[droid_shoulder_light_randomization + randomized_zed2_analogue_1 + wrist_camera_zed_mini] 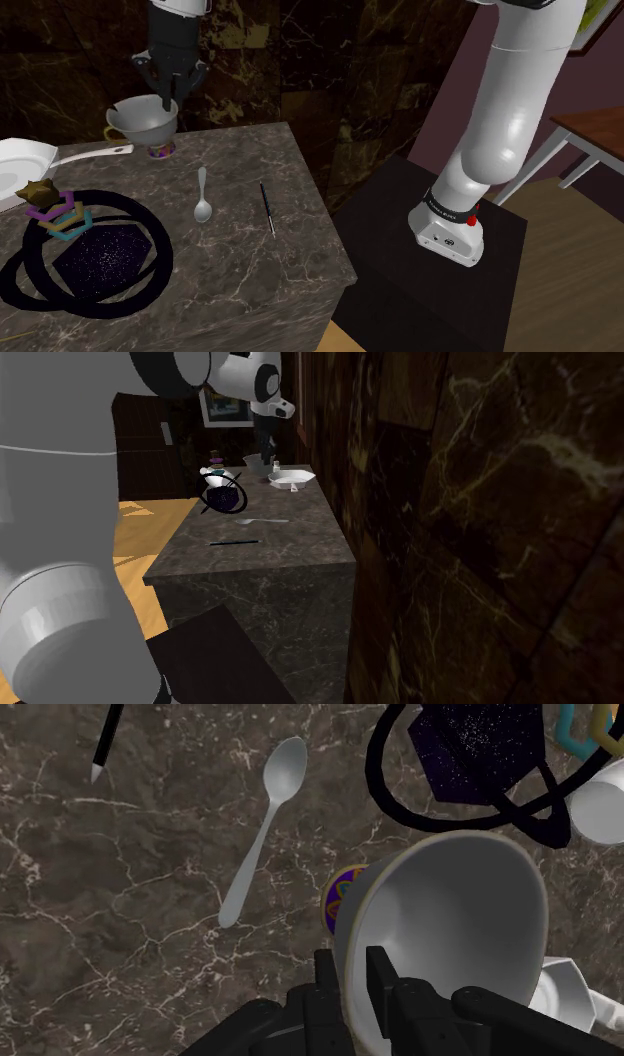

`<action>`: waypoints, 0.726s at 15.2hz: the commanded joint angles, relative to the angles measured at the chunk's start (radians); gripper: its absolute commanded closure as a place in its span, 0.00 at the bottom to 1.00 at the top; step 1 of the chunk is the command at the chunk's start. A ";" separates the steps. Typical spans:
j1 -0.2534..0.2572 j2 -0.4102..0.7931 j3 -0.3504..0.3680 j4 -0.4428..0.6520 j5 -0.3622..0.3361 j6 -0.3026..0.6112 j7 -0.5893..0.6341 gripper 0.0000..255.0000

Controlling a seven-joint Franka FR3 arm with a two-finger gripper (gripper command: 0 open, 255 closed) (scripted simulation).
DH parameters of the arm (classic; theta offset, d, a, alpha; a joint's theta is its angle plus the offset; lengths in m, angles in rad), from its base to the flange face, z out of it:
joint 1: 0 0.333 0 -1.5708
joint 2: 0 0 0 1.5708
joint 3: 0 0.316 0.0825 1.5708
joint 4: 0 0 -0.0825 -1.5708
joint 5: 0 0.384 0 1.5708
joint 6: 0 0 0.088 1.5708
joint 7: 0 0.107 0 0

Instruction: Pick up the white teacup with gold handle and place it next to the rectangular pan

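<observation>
Pinching the wall of the white, gold-handled flared teacup (450,924), the all-black two-finger gripper (352,976) sets one finger inside the bowl, one outside. The cup lies directly beneath the hand, near the far edge of the dark marble countertop (250,260), just beside the handle of the white pan (22,160).

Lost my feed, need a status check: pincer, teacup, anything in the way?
Pincer shut on teacup rim. White pan close by. Spoon nearby, not blocking.

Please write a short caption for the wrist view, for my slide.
The pincer clasps the rim of the cup, with a spoon lying nearby on the counter.
</observation>
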 commanded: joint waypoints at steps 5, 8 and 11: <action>0.086 0.094 0.004 0.076 -0.080 0.019 0.104 1.00; 0.085 0.100 0.002 0.043 -0.082 0.057 0.102 1.00; 0.085 0.108 -0.001 0.013 -0.086 0.094 0.100 1.00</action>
